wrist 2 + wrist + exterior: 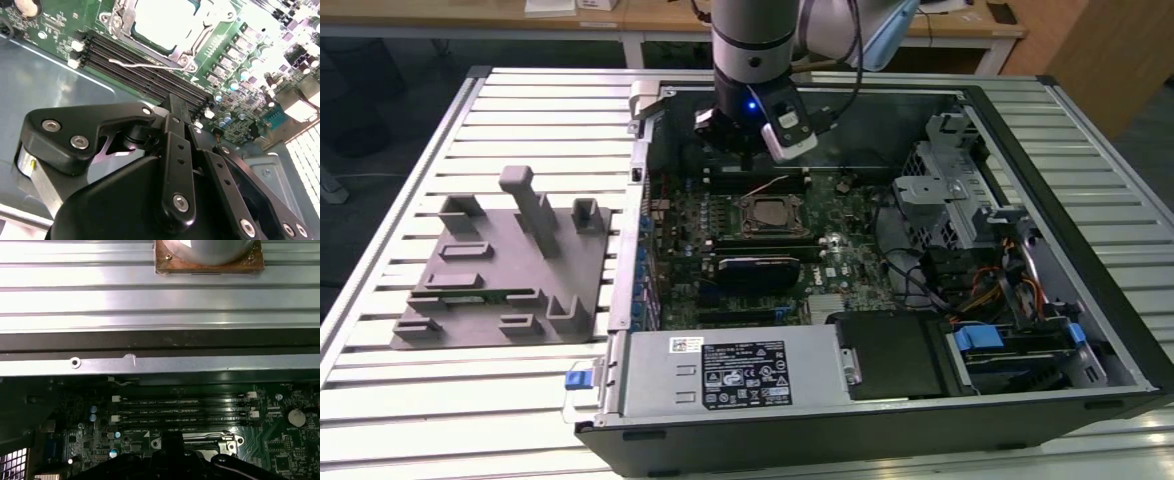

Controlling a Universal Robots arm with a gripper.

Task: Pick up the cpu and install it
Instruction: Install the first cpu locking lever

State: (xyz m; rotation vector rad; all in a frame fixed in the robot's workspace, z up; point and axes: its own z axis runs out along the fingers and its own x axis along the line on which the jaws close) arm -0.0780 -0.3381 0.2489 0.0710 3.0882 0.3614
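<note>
In the exterior view, a grey moulded fixture (500, 270) rests on the slatted counter (440, 400) at 9 o'clock of the open computer case (881, 440). The hand (742, 142) hangs over the motherboard (854, 270) (clenched, holding nothing). The cpu (160, 20) sits in its socket (744, 205), at 6 o'clock of the hand and apart from it.

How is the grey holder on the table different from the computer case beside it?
The grey holder is light grey; the computer case is black. The holder is a low flat plate with upright posts, while the case is a far bigger open box with a motherboard inside. The gripper hangs over the case, not over the holder. Both rest on the slatted metal table.
</note>
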